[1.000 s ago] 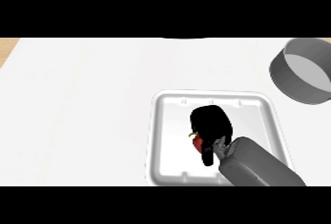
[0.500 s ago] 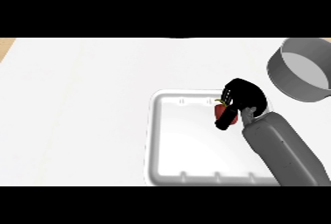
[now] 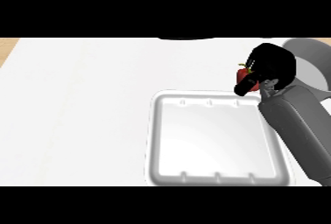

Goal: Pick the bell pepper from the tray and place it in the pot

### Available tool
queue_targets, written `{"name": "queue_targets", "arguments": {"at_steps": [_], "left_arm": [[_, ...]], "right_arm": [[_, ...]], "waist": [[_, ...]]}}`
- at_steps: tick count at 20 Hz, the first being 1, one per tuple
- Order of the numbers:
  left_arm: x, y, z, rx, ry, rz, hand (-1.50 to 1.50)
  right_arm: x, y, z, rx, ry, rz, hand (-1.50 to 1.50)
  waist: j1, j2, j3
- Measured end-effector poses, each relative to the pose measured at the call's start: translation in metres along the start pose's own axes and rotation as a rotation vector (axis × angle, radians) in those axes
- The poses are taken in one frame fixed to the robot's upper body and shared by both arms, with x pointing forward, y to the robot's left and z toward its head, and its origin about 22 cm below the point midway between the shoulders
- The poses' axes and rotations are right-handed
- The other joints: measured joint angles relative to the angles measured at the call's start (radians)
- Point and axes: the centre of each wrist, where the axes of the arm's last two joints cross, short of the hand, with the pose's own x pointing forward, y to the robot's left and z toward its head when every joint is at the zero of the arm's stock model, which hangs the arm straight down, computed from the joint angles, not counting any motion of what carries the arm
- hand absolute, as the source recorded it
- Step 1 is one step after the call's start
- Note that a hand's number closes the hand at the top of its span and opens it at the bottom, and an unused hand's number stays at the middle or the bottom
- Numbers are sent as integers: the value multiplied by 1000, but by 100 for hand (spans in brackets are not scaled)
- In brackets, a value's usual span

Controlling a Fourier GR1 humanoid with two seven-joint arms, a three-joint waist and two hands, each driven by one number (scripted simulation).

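white counter; right hand [image 3: 271,65] curls around a small red bell pepper [image 3: 244,74] with green stem.

A white counter top [image 3: 77,109] fills the view, with a wooden strip [image 3: 6,48] at its far-left corner

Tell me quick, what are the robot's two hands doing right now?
Right hand: shut on the bell pepper, held past the tray beside the pot.
Left hand: not in view.
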Motion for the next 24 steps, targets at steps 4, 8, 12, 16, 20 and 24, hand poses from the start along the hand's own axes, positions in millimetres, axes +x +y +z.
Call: {"name": "queue_targets", "arguments": {"at_steps": [4, 8, 12, 16, 20, 24], "left_arm": [[-1, 0, 0, 3, 5, 6, 0], [-3, -1, 1, 6, 15, 12, 0], [-3, -1, 2, 10, 19, 15, 0], [-5, -1, 2, 9, 16, 21, 0], [-4, -2, 1, 16, 10, 19, 0], [-5, -2, 2, 15, 12, 23, 0]], "right_arm": [[1, -32, -4, -187, 27, -1, 150], [3, -60, -4, -303, 41, -87, 150], [-4, -81, -8, -383, 66, -155, 150], [-16, -93, -14, -441, 93, -212, 150], [-31, -104, -23, -482, 130, -251, 150], [-53, -109, -35, -498, 155, -272, 150]], "waist": [[-3, -4, 2], [-10, -5, 5], [-14, -3, 7], [-16, -1, 10], [-12, 4, 10], [-15, 8, 12]]}}
